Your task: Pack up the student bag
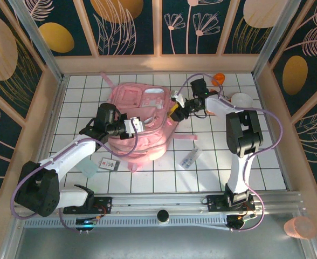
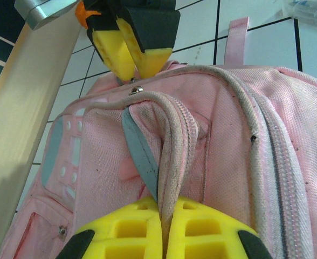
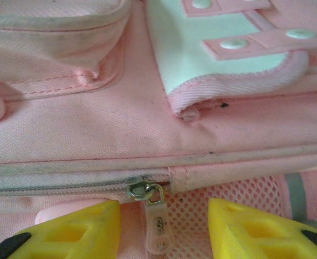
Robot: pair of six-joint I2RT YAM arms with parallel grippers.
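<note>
— Where is the student bag (image 1: 147, 148)?
— Flat on the tiled table (image 1: 228, 178), between my hands. My left gripper (image 2: 163, 216) is clamped on its zip-edge seam. Farther on, my right gripper (image 3: 164, 221) is parted, the zip pull (image 3: 154, 229) loose between its fingers.

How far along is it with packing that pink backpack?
Only just starting. Done: the left gripper is shut on a fold of the student bag by its zip. In hand: the right gripper is open, its fingers either side of the zip pull. Left: a clear packet and a small card lie on the table outside the bag.
</note>
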